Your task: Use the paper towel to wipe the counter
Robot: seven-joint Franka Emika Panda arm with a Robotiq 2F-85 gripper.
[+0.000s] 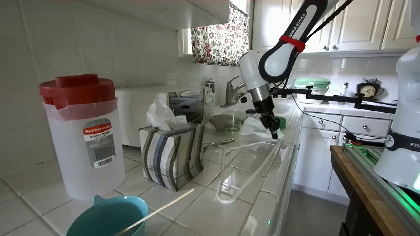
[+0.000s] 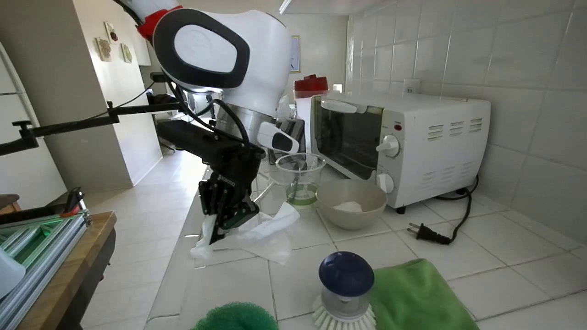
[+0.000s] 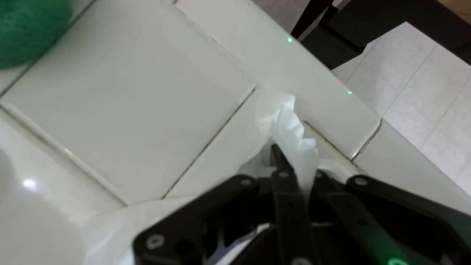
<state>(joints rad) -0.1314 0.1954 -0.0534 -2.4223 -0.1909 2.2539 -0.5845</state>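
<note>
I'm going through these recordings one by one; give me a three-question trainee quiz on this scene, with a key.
1. Pick one. The brush stands with its bristles: A, up; B, sideways; C, down.
2. True or false: the black plug is plugged in.
3. What is the gripper closed on?

Key: 1 C; 2 false, it lies on the counter; 3 the paper towel.

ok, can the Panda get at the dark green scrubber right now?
Probably not yet: the gripper is shut on the paper towel. Emptied, it likely could: the wrist view shows only counter tiles on the way to the dark green scrubber.
</note>
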